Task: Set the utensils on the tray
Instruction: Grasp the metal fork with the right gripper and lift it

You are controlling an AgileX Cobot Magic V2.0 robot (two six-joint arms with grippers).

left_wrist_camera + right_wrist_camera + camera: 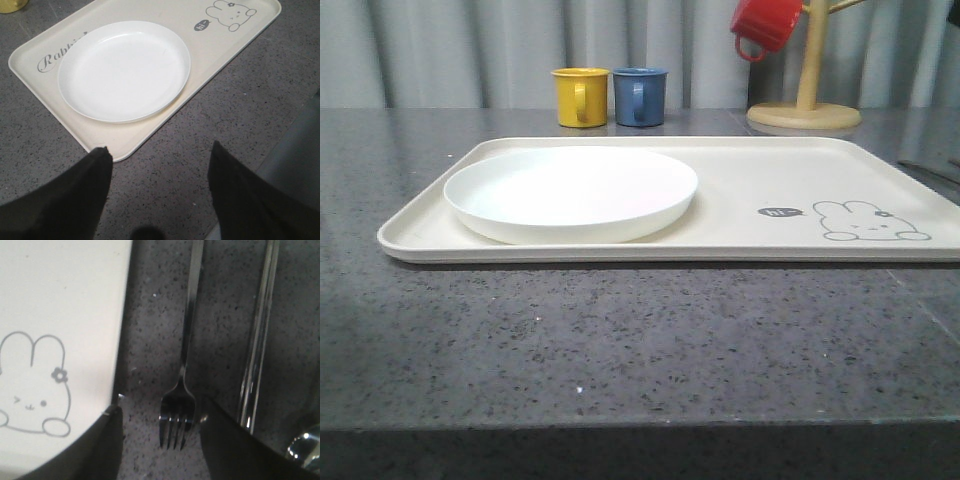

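The cream tray [750, 170] lies across the dark counter, and the round white plate [570, 190] rests on its left part. In the left wrist view the plate [122, 70] sits on the tray [210, 50]. My left gripper [159, 148] is open over bare counter, just off a tray corner. Beside the tray's rabbit end [60, 300] lie a silver fork [187, 330], a straight knife-like piece [260, 330] and a spoon tip [304, 444]. My right gripper [161, 407] is open, its fingers standing either side of the fork's tines.
A yellow mug [580, 96] and a blue mug [640, 96] stand behind the tray. A red mug [766, 24] hangs on a wooden mug tree [806, 100] at the back right. Speckled counter [640, 350] stretches in front of the tray.
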